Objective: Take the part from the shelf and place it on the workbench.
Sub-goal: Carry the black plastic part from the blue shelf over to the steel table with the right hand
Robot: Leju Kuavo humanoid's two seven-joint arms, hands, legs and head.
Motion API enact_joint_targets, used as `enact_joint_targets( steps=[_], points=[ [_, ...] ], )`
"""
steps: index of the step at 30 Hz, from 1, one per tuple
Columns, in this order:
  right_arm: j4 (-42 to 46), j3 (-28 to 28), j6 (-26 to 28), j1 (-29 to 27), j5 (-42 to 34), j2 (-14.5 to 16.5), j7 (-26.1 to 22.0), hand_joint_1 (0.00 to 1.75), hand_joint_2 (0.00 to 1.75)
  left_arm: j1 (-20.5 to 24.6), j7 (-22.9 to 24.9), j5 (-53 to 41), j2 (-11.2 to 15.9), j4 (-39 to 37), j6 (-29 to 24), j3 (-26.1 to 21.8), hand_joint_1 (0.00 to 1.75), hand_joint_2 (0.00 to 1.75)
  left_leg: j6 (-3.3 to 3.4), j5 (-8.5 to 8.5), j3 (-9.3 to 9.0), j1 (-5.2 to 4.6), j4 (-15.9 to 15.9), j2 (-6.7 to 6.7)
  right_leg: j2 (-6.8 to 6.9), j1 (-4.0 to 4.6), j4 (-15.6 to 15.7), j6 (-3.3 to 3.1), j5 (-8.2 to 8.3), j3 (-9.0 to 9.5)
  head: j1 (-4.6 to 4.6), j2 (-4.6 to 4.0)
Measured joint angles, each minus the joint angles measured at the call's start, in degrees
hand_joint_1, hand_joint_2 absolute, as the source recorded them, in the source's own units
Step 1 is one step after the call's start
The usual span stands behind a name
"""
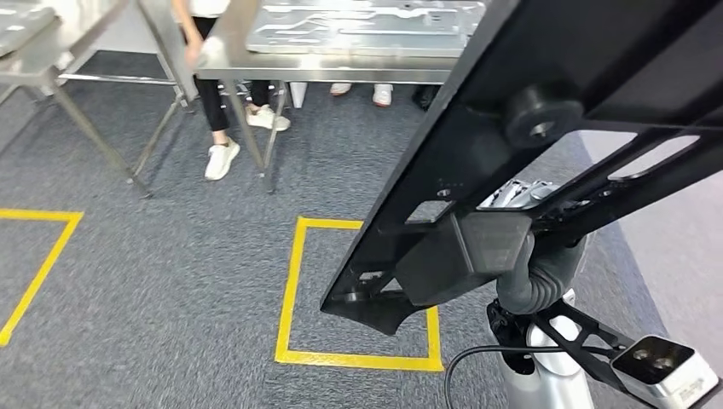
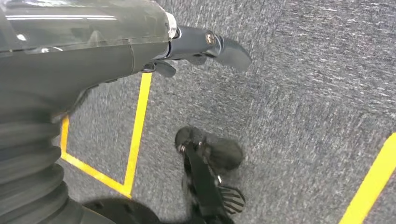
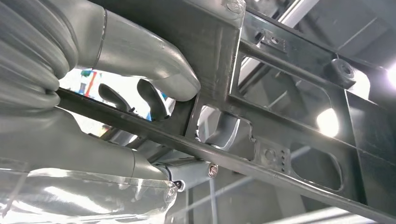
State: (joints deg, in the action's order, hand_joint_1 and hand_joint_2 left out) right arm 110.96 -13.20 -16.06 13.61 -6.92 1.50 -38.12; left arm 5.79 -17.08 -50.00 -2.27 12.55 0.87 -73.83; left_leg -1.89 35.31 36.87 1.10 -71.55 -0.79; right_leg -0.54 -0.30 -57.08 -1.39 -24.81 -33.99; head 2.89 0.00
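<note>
Right hand (image 1: 520, 239) sits nearest, low right in the head view, under a big black frame part (image 1: 511, 128). Right wrist view: thick thumb (image 3: 140, 51) wraps one side of a cross rib of the part (image 3: 289, 93), darker fingers (image 3: 154, 100) hook through an opening from the other side, so the fingers are clamped on the part. The part is off the shelf, carried tilted in the air, one corner low near the yellow floor square (image 1: 294, 290), the rest running up to the right out of the picture.

Left hand (image 2: 205, 46) hangs over grey carpet (image 2: 303, 93), holding nothing; fingers look loosely apart and slightly curled.

Farther off: steel tabletop (image 1: 256, 64) on metal legs, a flat silver plate (image 1: 367, 25) lying on it. Persons' legs and white shoes (image 1: 222, 158) behind and beside it.

Handling, judged: the part looks rigid, moulded or cast, openwork with ribs and cutouts, probably moderately heavy and long, so one-hand hold near one end gives leverage and swing. Smooth black surface may slip; ribs and cutout edges are the best places to hook. Not fragile-looking, but the low corner could catch the tabletop edge. Carry phase; placing not yet done.
</note>
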Motion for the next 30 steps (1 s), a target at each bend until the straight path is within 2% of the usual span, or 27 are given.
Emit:
enact_joint_targets(
  steps=[1,2,3,4,6,7,9,11,13,15,16,17,18,20,21,22,25,27,28,30],
  points=[
    [-0.2,0.0,0.0,-0.1,0.0,0.0,0.0,1.75,1.75,-0.1,0.0,0.0,0.0,0.0,0.1,0.0,0.0,1.75,-0.05,0.07,1.36,0.0,-2.0,0.19,-0.58,0.05,0.0,-0.02,-0.05,0.05,0.0,0.0],
    [-0.4,0.0,0.0,-0.1,0.0,0.0,0.0,1.75,1.75,-0.2,0.1,0.0,0.0,0.0,0.2,0.0,0.0,1.75,-0.04,-1.07,1.71,0.0,-1.8,0.26,-1.07,0.07,-0.1,0.01,-0.13,0.14,-0.01,0.0],
    [-0.5,0.0,0.0,-0.1,0.0,0.0,0.0,1.75,1.75,-0.2,0.1,0.0,0.0,0.0,0.2,0.0,0.0,1.75,0.03,-3.26,0.96,0.01,0.7,0.29,-1.47,0.08,-0.2,0.1,-0.25,0.28,0.0,0.0],
    [-0.5,0.0,0.0,-0.1,0.0,0.0,0.0,1.75,1.75,-0.2,0.2,0.0,0.1,0.0,0.3,0.0,0.0,1.75,0.18,-5.8,-0.53,0.01,4.7,0.38,-1.77,0.08,-0.3,0.24,-0.43,0.44,0.0,0.0],
    [-0.5,0.0,0.1,-0.1,0.1,0.0,0.0,1.75,1.75,-0.1,0.3,-0.1,0.1,0.0,0.3,0.0,0.0,1.75,0.74,-8.65,-3.24,-0.12,11.4,0.85,-2.19,0.26,-0.7,0.72,-0.79,0.5,0.01,-0.01],
    [-0.5,0.1,0.1,-0.1,0.1,0.0,0.0,1.75,1.75,-0.1,0.4,-0.1,0.2,0.0,0.3,0.0,0.0,1.75,1.09,-8.95,-3.83,-0.24,12.9,1.06,-2.32,0.31,-0.8,1.01,-0.86,0.37,0.0,-0.01],
    [-0.5,0.2,0.2,-0.1,0.2,0.0,0.0,1.75,1.75,0.0,0.6,-0.1,0.2,0.0,0.4,0.0,0.0,1.75,1.82,-8.88,-3.92,-0.39,13.4,1.16,-2.47,0.25,-0.8,1.66,-0.78,0.12,0.0,0.0],
    [-0.5,0.3,0.1,-0.1,0.2,0.0,0.0,1.75,1.75,0.0,0.6,-0.1,0.2,0.0,0.5,0.0,0.0,1.75,2.58,-9.19,-4.05,-0.27,13.8,1.0,-1.85,0.1,-1.8,2.3,-1.54,-0.25,-0.01,-0.01],
    [-0.5,0.5,0.1,-0.1,0.2,0.0,0.0,1.75,1.75,0.1,0.6,-0.1,0.2,0.0,0.6,0.0,0.0,1.75,3.15,-9.37,-4.18,-0.13,14.1,0.76,-0.71,-0.04,-6.9,2.86,-4.5,-2.54,-0.01,-0.01],
    [-0.5,0.5,0.1,-0.3,0.2,0.0,0.0,1.75,1.75,0.1,0.6,-0.1,0.2,0.0,0.7,0.0,0.0,1.75,3.32,-9.32,-4.12,-0.15,14.1,0.48,-0.16,-0.23,-14.7,3.27,-7.83,-6.42,-0.01,0.0],
    [-0.5,0.6,0.1,-0.4,0.2,0.0,0.0,1.75,1.75,0.1,0.6,-0.2,0.2,0.0,0.7,0.0,0.0,1.75,3.33,-9.29,-4.11,-0.16,14.1,0.35,-0.09,-0.35,-17.1,3.4,-8.31,-7.69,-0.01,0.0],
    [-0.5,0.6,0.1,-0.5,0.2,0.0,0.0,1.75,1.75,0.0,0.6,-0.2,0.2,0.0,0.7,0.0,0.0,1.75,3.3,-9.25,-4.13,-0.16,14.1,0.25,-0.02,-0.46,-17.3,3.46,-7.65,-7.87,-0.01,0.0],
    [-0.5,0.6,0.0,-0.5,0.2,0.0,0.0,1.75,1.75,0.0,0.6,-0.2,0.2,0.0,0.7,0.0,0.0,1.75,3.22,-9.2,-4.2,-0.15,14.1,0.19,0.1,-0.55,-15.2,3.42,-6.05,-6.86,-0.01,0.0],
    [-0.5,0.7,0.0,-0.4,0.2,0.0,0.0,1.75,1.75,0.1,0.6,-0.2,0.2,0.0,0.8,0.0,0.0,1.75,2.91,-9.01,-4.42,-0.23,14.0,0.16,0.71,-0.48,-7.0,3.04,-2.43,-2.7,-0.01,0.0],
    [-0.5,0.7,0.0,-0.4,0.2,0.0,0.0,1.75,1.75,0.1,0.6,-0.2,0.2,0.0,0.8,0.0,0.0,1.75,2.65,-8.9,-4.48,-0.33,14.0,0.15,0.98,-0.33,-3.6,2.72,-1.41,-1.04,-0.01,0.0],
    [-0.5,0.7,-0.1,-0.3,0.2,0.0,0.0,1.75,1.75,0.1,0.5,-0.2,0.2,0.0,0.8,0.0,0.0,1.75,2.33,-8.79,-4.51,-0.42,13.9,0.13,1.17,-0.15,-1.6,2.4,-1.02,-0.07,-0.01,0.0],
    [-0.5,0.7,-0.1,-0.2,0.2,-0.1,0.0,1.75,1.75,0.1,0.5,-0.2,0.2,0.0,0.9,0.0,0.0,1.75,1.25,-8.59,-4.65,-0.45,14.0,-0.05,0.89,0.01,-0.6,1.44,-1.0,0.25,-0.01,0.0],
    [-0.5,0.7,-0.2,-0.1,0.2,0.0,0.0,1.75,1.75,0.2,0.5,-0.2,0.2,0.0,1.0,0.0,0.0,1.75,0.74,-7.1,-3.91,-0.36,11.8,0.05,0.74,-0.22,-0.2,0.73,-0.88,0.63,-0.01,-0.01],
    [-0.5,0.7,-0.3,-0.1,0.2,0.0,0.0,1.75,1.75,0.2,0.5,-0.2,0.2,0.0,1.0,0.0,0.0,1.75,0.57,-5.5,-2.61,-0.3,8.9,0.15,0.71,-0.27,-0.1,0.41,-0.9,0.82,-0.01,-0.01],
    [-0.6,0.7,-0.4,0.0,0.2,0.0,0.0,1.75,1.75,0.1,0.4,-0.2,0.2,0.0,1.0,0.0,0.0,1.75,0.33,-1.97,1.36,-0.3,0.9,0.25,0.56,-0.09,-0.1,0.01,-1.13,0.95,-0.01,-0.01]
  ],
)
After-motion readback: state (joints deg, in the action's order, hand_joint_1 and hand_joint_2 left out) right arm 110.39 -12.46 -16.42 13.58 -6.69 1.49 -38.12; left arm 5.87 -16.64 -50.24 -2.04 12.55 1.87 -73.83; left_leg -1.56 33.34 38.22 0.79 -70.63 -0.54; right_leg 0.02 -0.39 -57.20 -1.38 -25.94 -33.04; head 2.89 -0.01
